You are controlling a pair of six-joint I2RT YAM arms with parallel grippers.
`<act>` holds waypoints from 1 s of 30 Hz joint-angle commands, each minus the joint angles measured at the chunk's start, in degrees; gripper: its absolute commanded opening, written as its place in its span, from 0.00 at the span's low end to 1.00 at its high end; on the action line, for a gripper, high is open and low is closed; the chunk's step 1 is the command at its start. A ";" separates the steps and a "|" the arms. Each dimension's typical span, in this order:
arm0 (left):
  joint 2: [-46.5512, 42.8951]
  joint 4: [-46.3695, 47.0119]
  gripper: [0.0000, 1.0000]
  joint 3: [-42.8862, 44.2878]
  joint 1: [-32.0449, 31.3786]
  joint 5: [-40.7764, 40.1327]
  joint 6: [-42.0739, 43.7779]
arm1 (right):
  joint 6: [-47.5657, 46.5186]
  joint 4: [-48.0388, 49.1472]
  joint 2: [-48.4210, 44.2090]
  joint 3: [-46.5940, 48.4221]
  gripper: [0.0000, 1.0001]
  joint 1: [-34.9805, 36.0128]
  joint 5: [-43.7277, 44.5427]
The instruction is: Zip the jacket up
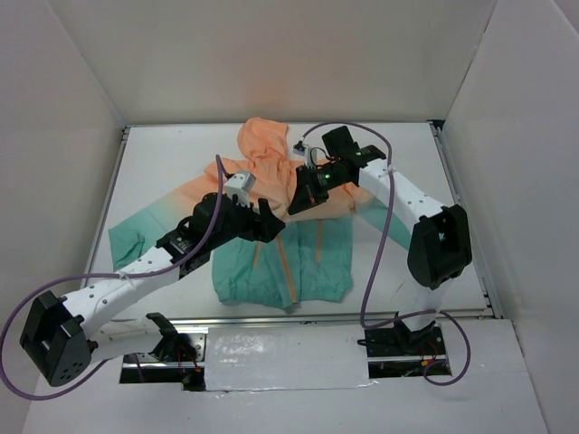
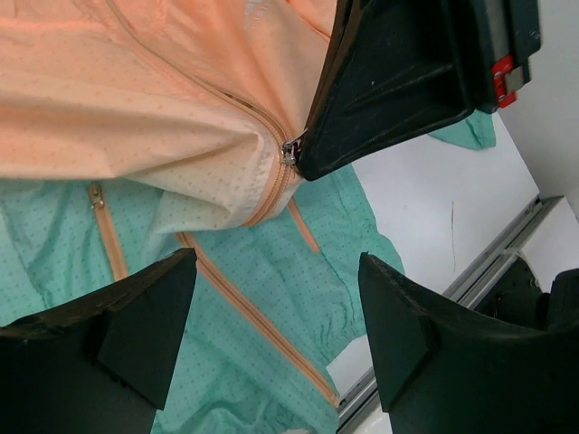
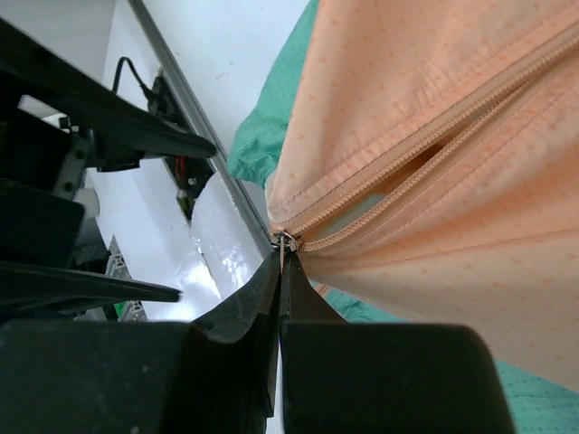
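The jacket (image 1: 317, 262) lies flat on the table, orange at the hood end and teal at the hem. My right gripper (image 1: 299, 200) is shut on the small metal zipper pull (image 3: 285, 240) at chest height, lifting the fabric into a peak. Beyond the pull, the two rows of zipper teeth (image 3: 407, 167) stand apart. In the left wrist view the pull (image 2: 289, 150) sits at the tip of the right gripper's black fingers (image 2: 389, 90), and the joined orange zipper (image 2: 262, 321) runs from there toward the hem. My left gripper (image 2: 276, 334) hovers open above the teal lower front, holding nothing.
White walls enclose the table (image 1: 407, 271) on three sides. A metal rail (image 2: 488, 262) runs along the near edge just past the jacket's hem. The right arm's black elbow (image 1: 439, 244) stands at the right, with purple cables looping from both arms.
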 commanded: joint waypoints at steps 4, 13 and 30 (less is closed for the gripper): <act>2.92 10.75 0.86 -2.29 0.24 7.47 3.55 | 0.96 1.12 -4.35 0.76 0.00 2.03 -1.59; 7.49 12.16 0.80 -2.12 1.03 6.78 4.96 | -1.85 -0.37 -5.14 1.11 0.00 2.21 -6.41; 10.74 15.77 0.08 -1.50 1.82 5.11 9.00 | -4.93 -1.52 -3.74 0.67 0.00 2.21 -13.62</act>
